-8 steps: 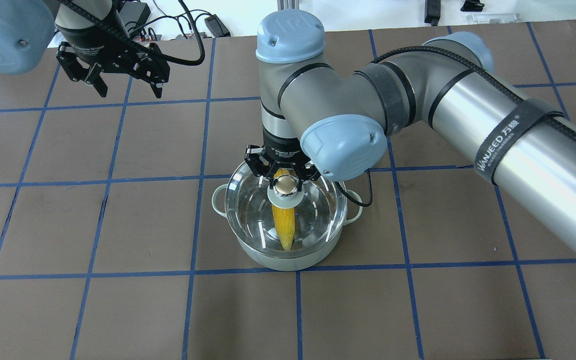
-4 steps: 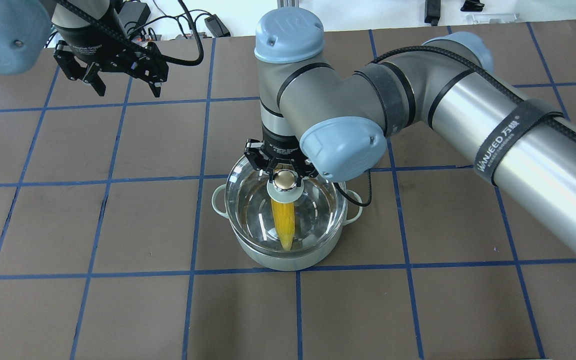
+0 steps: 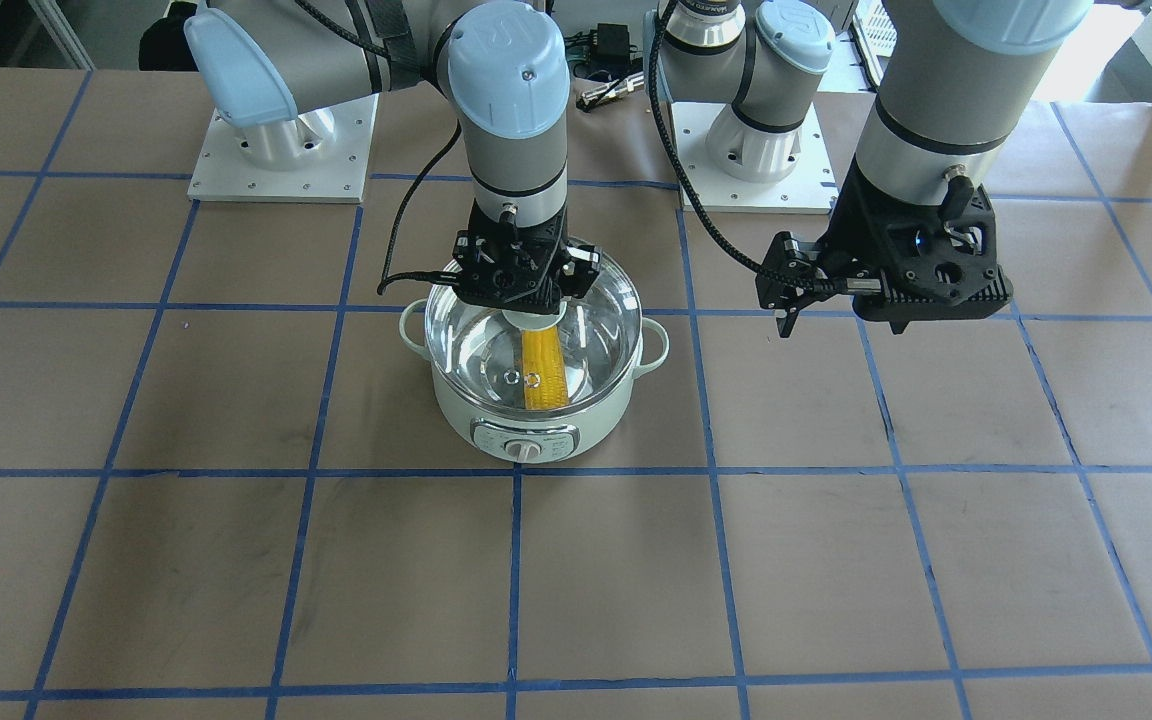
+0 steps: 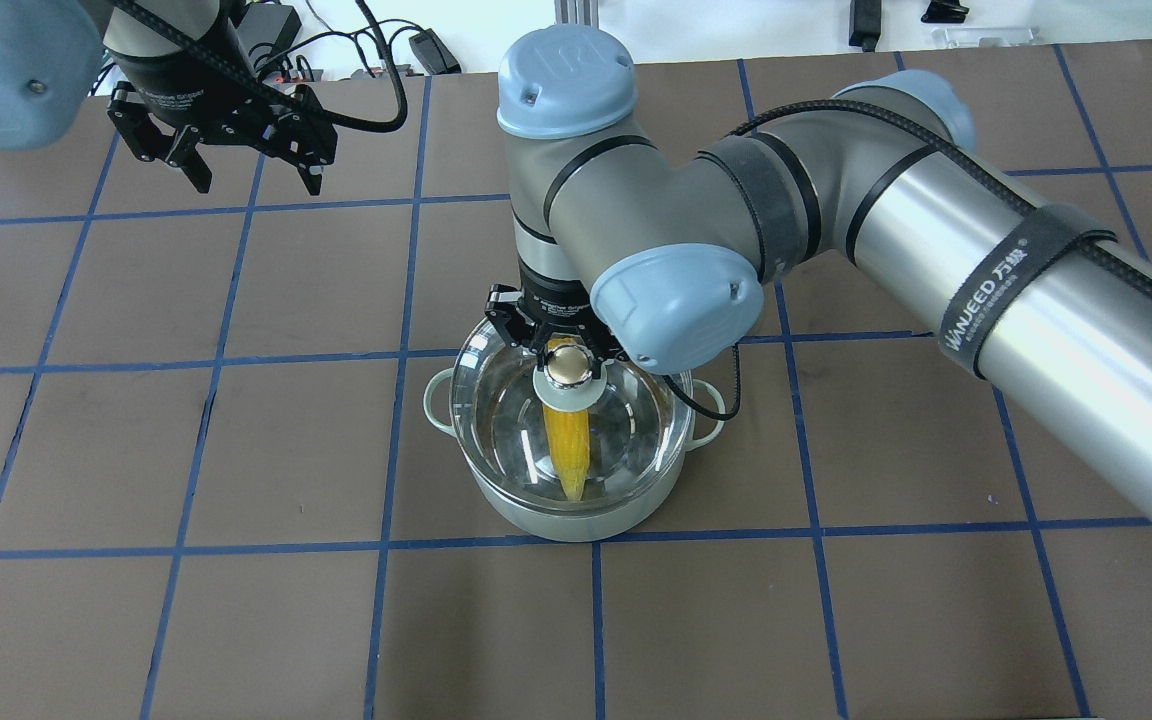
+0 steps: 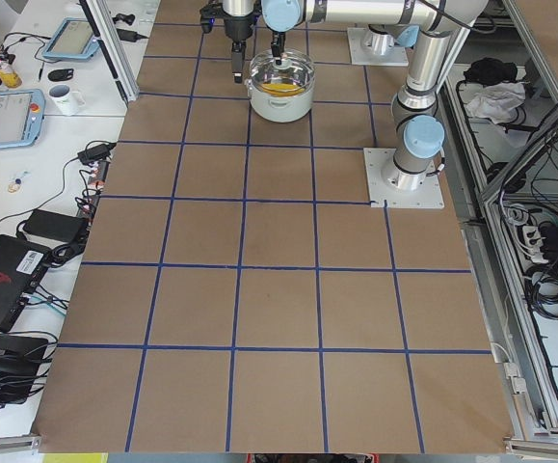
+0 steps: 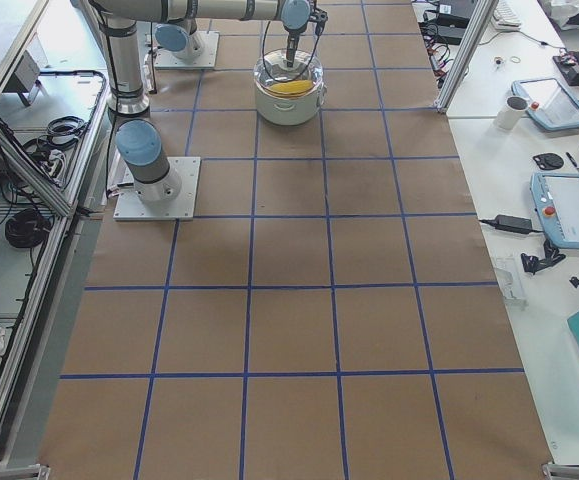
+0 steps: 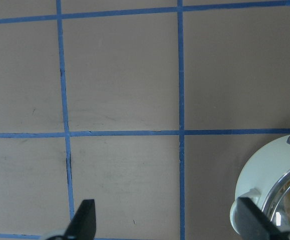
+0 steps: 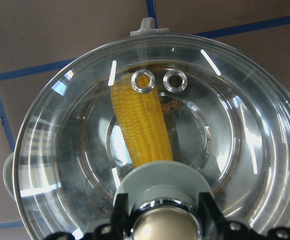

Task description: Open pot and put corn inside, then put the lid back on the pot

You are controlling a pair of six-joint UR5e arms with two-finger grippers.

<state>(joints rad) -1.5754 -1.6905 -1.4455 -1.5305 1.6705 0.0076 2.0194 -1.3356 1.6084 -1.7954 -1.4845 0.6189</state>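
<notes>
1. Overhead exterior: pot (image 4: 556, 522) sits in the middle of the table (image 4: 186, 450), with the right arm reaching over it.
2. Lid (image 4: 496, 425) looks seated flat on the pot rim; no gap shows in the front-facing view.
3. Corn (image 4: 568, 450) lies inside under the glass. Its long axis runs toward/away from the robot and passes beneath the knob (image 4: 566, 368).
4. Right gripper (image 8: 164, 220) is directly above the lid centre, fingers close on either side of the knob. They're pinching it. My read: lid placement looks done, so the next move is to let go and lift straight up with no sideways drag.
5. Left gripper (image 4: 258, 182) hangs with fingers wide apart, holding nothing, well off to the pot's side. Not needed.
</notes>
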